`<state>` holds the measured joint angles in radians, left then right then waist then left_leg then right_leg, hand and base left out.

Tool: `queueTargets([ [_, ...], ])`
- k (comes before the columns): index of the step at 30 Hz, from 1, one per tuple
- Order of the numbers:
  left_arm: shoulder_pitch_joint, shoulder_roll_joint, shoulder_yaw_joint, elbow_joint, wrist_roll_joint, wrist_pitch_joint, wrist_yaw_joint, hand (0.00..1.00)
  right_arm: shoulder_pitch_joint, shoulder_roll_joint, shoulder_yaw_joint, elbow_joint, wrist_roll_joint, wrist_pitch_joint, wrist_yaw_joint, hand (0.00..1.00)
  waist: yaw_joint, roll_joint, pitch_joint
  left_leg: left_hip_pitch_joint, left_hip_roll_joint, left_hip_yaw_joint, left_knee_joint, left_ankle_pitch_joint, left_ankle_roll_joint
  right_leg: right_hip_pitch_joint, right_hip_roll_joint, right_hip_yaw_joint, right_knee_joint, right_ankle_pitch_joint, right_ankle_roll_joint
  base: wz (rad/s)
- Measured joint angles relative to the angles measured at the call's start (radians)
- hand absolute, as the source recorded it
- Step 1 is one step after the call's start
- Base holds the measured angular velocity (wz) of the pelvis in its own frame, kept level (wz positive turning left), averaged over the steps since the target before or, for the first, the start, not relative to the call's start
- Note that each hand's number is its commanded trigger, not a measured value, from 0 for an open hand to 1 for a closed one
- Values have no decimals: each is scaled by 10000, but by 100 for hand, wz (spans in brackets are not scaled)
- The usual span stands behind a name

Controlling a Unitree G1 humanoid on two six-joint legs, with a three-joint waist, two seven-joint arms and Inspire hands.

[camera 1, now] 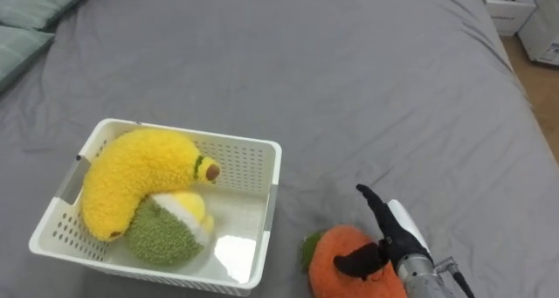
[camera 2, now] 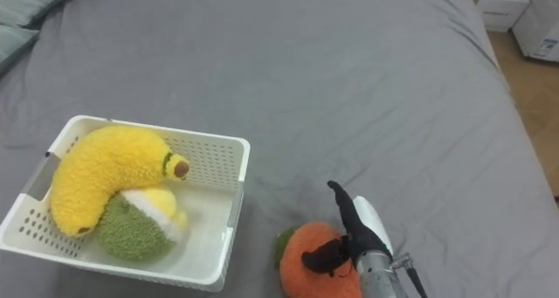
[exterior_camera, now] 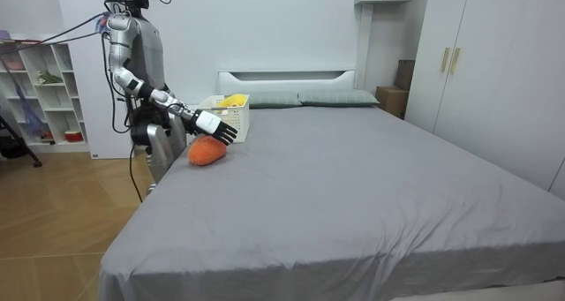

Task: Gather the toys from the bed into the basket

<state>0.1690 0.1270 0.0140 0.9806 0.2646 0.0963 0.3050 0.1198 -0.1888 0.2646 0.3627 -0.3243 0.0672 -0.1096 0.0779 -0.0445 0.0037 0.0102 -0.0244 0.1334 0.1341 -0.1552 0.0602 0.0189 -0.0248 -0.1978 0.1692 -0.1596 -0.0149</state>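
An orange plush toy with a green leaf lies on the grey bed near its front edge, just right of a white plastic basket. My right hand is open and moves above the toy's right side, fingers straight and pointing away from me, thumb hovering over the plush. In the room view the right hand hovers over the orange toy beside the basket. Inside the basket lie a yellow banana plush and a green and yellow round plush.
Pale green pillows lie at the bed's far left. White boxes stand on the wooden floor past the bed's right edge. I stand at the bed's side near its head, with a shelf behind me.
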Motion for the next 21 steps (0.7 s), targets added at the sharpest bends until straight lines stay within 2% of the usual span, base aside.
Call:
queueTargets([
  [7,294,19,39,-439,56,95,-16,0,432,0,-29,225,-363,226,450,0,-34,-153,-74,-53,-56,-272,44,2,4,86,-40,-225,-16,-4,7,9],
  [12,282,37,31,-477,56,95,-16,0,512,26,-23,737,-361,210,680,0,-17,-213,-65,-59,-72,-290,61,-6,15,134,-39,-145,-46,-13,21,1],
  [16,231,101,18,-521,133,101,-6,0,536,48,-3,1236,-380,204,924,0,1,-305,-101,-350,-67,-265,192,-6,24,-115,-25,-88,-27,-7,14,0],
  [21,269,100,-4,-700,128,292,-4,0,601,44,-7,1491,-383,230,1135,0,4,-326,-95,-378,-67,-260,166,-3,28,-171,-23,-81,-43,-1,23,0],
])
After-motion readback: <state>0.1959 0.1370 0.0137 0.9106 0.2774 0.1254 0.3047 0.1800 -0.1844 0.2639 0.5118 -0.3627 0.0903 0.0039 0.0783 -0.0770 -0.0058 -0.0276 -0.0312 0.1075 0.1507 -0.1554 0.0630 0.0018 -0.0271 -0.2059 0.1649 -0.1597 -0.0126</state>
